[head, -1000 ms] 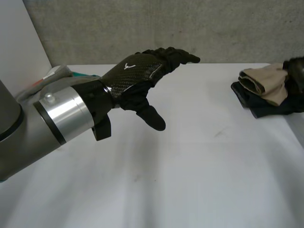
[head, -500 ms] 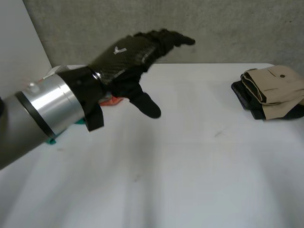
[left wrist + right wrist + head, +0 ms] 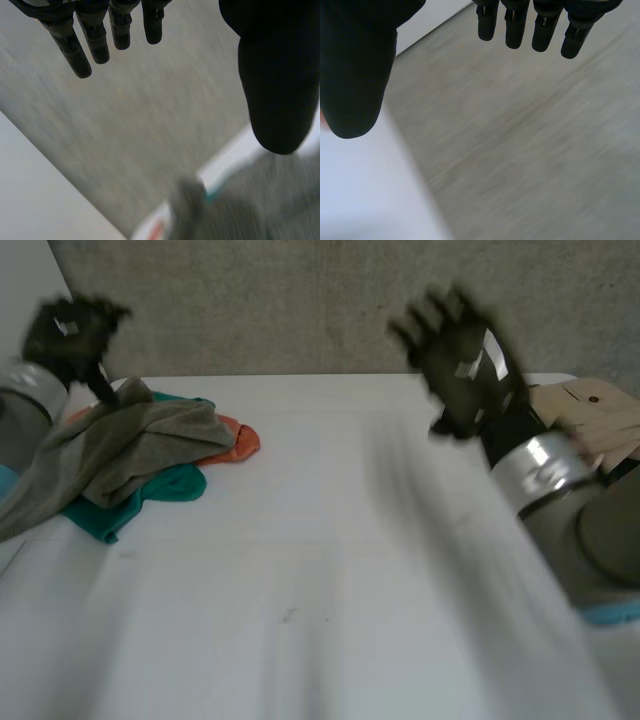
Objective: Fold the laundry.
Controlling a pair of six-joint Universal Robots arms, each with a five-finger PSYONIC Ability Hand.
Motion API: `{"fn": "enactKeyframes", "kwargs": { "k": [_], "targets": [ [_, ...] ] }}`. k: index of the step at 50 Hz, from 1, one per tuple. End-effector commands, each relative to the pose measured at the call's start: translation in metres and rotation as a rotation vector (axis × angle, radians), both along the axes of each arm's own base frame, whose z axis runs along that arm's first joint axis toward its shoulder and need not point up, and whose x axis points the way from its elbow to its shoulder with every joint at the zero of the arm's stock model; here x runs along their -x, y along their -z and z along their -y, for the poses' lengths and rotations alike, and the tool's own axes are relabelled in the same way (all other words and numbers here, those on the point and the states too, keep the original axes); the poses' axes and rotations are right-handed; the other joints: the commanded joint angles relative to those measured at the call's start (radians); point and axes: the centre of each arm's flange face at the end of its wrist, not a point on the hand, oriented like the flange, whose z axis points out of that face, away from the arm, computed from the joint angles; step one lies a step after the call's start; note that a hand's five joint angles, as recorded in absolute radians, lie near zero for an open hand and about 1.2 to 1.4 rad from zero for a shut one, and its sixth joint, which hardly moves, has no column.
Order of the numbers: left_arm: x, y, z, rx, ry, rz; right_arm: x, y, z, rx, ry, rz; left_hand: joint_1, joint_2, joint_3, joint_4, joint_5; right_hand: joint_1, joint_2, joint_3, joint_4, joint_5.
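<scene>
Left hand (image 3: 72, 332) raised, fingers (image 3: 97, 42) straight, well apart from thumb, holding nothing. Laundry heap just below its fingertips: grey-olive cloth (image 3: 140, 440) on top, teal cloth (image 3: 150, 492) and orange cloth (image 3: 238, 440) beneath, on white table (image 3: 330, 570). Right hand (image 3: 462, 360) raised, fingers (image 3: 515, 25) spread, empty. Folded beige garment (image 3: 600, 405) behind its wrist.

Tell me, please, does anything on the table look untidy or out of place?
Nothing is spilled or damaged. Only the grey cloth lies crumpled over a teal cloth and an orange cloth near the left hand, unlike the folded beige garment at the right.
</scene>
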Motion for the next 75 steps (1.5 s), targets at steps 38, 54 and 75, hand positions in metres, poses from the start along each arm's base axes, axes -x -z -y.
{"fn": "enactKeyframes", "kwargs": {
  "k": [38, 54, 75],
  "targets": [
    [0.152, -0.007, -0.188, -0.072, 0.515, -0.229, 0.051, 0.039, 0.018, -0.257, 0.244, 0.01, 1.238, 1.226, 1.195, 1.194, 1.173, -0.055, -0.036, -0.034, -0.036, -0.048],
    [0.117, 0.023, -0.217, -0.342, 0.429, -0.137, 0.053, 0.035, 0.023, -0.379, 0.248, -0.028, 0.017, 0.004, -0.027, -0.028, -0.049, -0.055, -0.036, -0.034, -0.036, -0.048],
    [0.092, 0.074, -0.176, -0.531, 0.443, -0.107, 0.015, 0.067, -0.02, -0.851, 0.05, -0.203, 0.053, 0.04, 0.009, 0.008, -0.013, 0.074, 0.094, 0.096, 0.093, 0.081]
  ]
}}
